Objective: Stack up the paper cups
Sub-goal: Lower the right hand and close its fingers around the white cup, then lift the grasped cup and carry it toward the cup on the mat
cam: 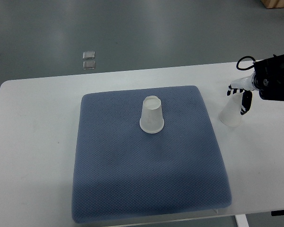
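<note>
A white paper cup (152, 115) stands upside down on the blue mat (146, 161), near the mat's far middle. A second white paper cup (231, 114) stands upside down on the white table, just right of the mat. My right hand (240, 98) comes in from the right edge and its fingers (246, 102) are partly open around the top of this second cup. The cup's rim rests on or just above the table; I cannot tell which. The left arm is out of view.
The white table (33, 142) runs under the mat and ends at the near edge. Two small clear squares (89, 60) lie on the grey floor beyond the table. A wooden corner (277, 4) shows at the top right.
</note>
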Controlling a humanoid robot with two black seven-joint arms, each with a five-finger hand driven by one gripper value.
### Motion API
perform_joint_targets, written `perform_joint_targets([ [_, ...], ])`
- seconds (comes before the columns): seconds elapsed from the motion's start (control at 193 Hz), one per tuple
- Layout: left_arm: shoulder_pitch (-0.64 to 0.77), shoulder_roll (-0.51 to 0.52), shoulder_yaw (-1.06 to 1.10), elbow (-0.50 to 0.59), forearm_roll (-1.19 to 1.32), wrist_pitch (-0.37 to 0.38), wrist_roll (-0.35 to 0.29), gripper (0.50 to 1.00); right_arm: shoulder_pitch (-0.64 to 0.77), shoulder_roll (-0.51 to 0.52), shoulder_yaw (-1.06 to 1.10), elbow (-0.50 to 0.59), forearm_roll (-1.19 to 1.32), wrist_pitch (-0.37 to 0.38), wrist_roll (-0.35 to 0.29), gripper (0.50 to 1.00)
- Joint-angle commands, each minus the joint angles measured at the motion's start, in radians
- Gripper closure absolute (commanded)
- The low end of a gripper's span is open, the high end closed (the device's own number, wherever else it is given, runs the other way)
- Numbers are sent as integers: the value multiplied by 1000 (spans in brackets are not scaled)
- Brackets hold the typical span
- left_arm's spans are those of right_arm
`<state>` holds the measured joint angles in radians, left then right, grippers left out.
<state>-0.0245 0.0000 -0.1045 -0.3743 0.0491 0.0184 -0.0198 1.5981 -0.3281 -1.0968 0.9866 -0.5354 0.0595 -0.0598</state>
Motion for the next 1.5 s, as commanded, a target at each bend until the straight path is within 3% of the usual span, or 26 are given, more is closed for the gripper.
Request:
perform_joint_targets([
  [0.0, 0, 0, 0, 0, 0, 0, 0, 500, -6, 0, 0, -3, 0, 0, 0, 703],
  [0.14, 0, 0, -1, 0, 0, 0, 0, 500, -4, 0, 0, -3, -1, 0, 0, 840],
  [0.286, 0, 0, 0, 0, 0, 0, 0, 500, -4, -2, 0, -3, -3, -7, 0, 875],
  [0.493, 0, 0, 0, -2, 0, 0, 0, 500, 23, -19, 9, 14, 2, 3, 2, 869],
  [0.602, 0, 0, 0, -2, 0, 0, 0, 500, 175, -35, -2, 79, 2, 37, 2, 867],
  [0.711, 0, 0, 0, -2, 2, 0, 0, 500, 350, -101, -2, 175, -6, 117, 2, 865],
  [0.867, -2, 0, 2, -8, 3, 0, 0, 500, 629, -128, -34, 236, -40, 316, 3, 865],
  [1.038, -2, 0, 2, -15, 3, 0, 0, 500, 783, -144, -37, 259, -44, 414, 6, 863],
  [1.235, -2, 0, 2, -15, 3, 0, 0, 500, 842, -152, -23, 302, -43, 430, 6, 861],
  [1.495, -8, 0, 0, -14, 2, 0, 0, 500, 832, -74, 78, 311, 44, 430, 6, 859],
])
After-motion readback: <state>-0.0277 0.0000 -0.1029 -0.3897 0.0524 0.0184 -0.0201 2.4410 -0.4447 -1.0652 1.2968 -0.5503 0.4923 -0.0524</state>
